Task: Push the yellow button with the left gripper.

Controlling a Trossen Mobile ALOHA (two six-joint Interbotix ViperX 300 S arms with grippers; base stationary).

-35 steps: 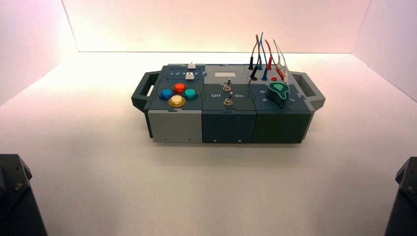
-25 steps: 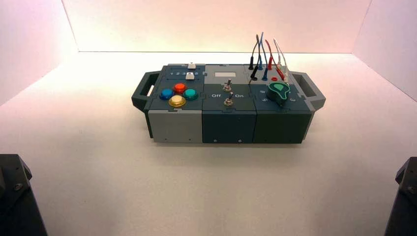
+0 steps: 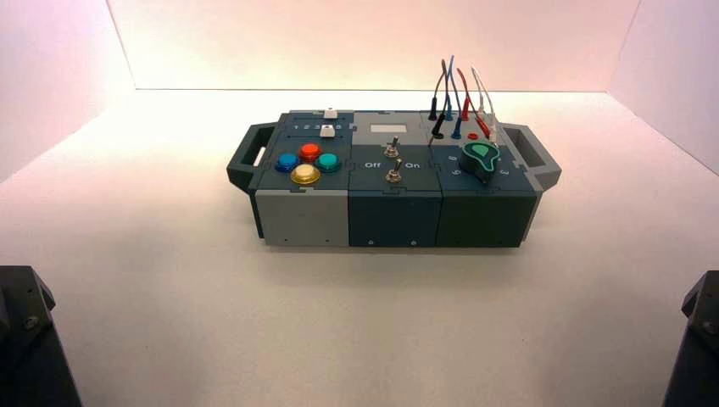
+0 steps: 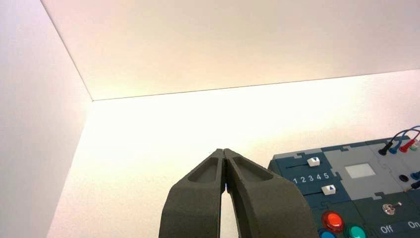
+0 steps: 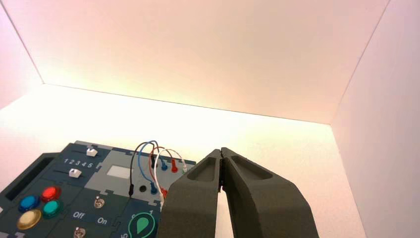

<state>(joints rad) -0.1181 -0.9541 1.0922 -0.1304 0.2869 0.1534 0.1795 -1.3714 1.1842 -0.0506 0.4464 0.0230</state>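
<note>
The yellow button [image 3: 305,175] is a domed amber button at the front of a cluster on the box's left end, with the blue [image 3: 287,161], red [image 3: 309,152] and teal [image 3: 328,162] buttons behind it. It also shows in the right wrist view [image 5: 28,218]. It is out of the left wrist view, where only the red button [image 4: 332,220], teal button [image 4: 354,232] and part of the blue button show. My left gripper [image 4: 224,150] is shut and empty, parked at the near left, far from the box. My right gripper [image 5: 221,149] is shut and empty at the near right.
The box [image 3: 390,216] stands mid-table with handles at both ends. It bears two white sliders [image 3: 327,131], two toggle switches [image 3: 394,175] by "Off" and "On", a green knob [image 3: 482,156] and coloured wires [image 3: 458,93]. Both arm bases sit at the near corners [image 3: 25,339].
</note>
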